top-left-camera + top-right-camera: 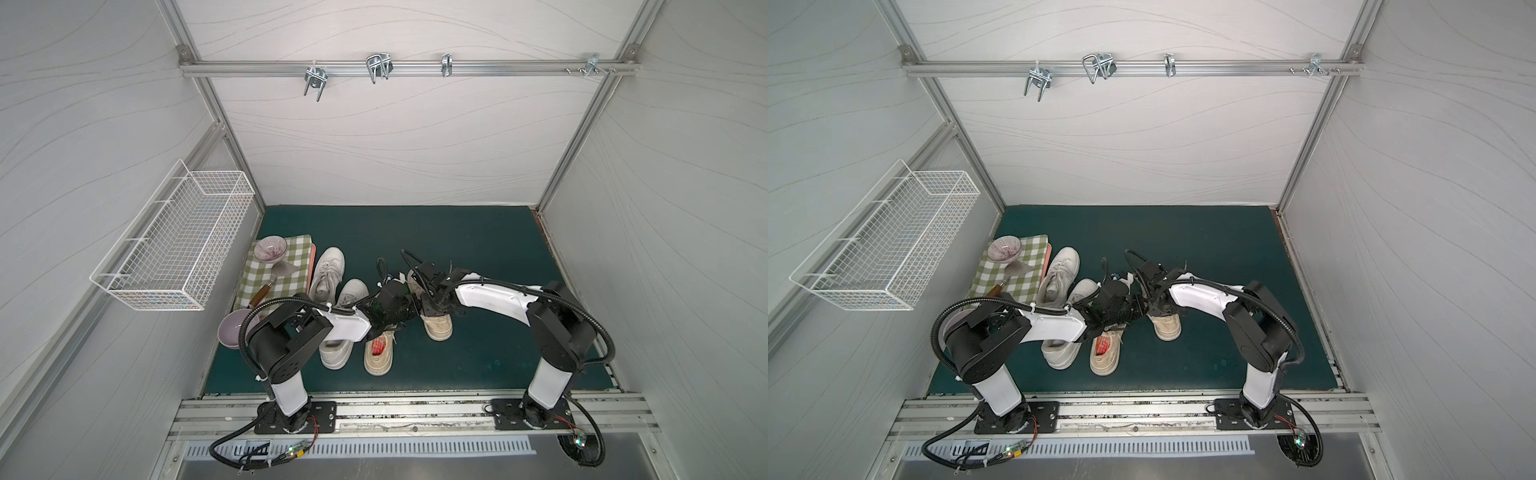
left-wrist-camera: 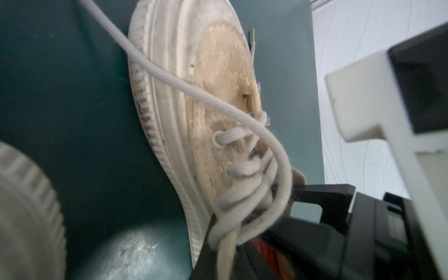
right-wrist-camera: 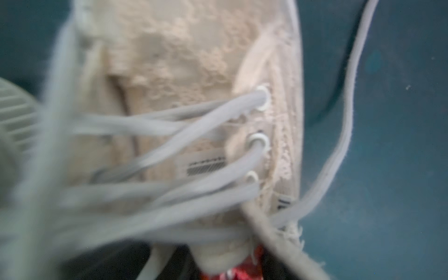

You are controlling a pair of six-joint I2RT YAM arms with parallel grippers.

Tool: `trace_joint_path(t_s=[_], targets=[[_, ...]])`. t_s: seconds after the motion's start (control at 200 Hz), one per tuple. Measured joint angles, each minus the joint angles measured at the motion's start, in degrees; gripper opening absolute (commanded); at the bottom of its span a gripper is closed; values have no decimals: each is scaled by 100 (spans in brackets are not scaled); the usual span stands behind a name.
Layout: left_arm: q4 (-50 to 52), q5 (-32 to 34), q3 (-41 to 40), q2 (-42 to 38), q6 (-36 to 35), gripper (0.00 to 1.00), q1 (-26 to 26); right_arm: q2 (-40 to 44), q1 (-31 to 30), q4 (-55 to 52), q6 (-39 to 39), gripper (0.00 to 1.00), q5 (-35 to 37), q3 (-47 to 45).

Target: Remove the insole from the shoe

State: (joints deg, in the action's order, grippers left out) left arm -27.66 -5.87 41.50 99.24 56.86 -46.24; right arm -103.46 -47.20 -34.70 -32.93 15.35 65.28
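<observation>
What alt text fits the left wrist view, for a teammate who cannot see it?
Close-up of a worn beige shoe resting on a dark green mat, its loose white laces trailing across it. Black robot parts crowd in by the laces, with a sliver of red beside them; another shoe's ribbed sole is blurred nearby.
</observation>
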Motion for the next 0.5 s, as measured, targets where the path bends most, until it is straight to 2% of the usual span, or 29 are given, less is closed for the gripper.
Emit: trace_joint_path(t_s=[0.3, 0.5], targets=[[96, 114, 4, -35, 17, 0, -39, 439, 0, 442, -22, 13, 107, -393], [748, 411, 125, -229, 9, 0, -120, 719, 20, 706, -24, 6, -173, -640]])
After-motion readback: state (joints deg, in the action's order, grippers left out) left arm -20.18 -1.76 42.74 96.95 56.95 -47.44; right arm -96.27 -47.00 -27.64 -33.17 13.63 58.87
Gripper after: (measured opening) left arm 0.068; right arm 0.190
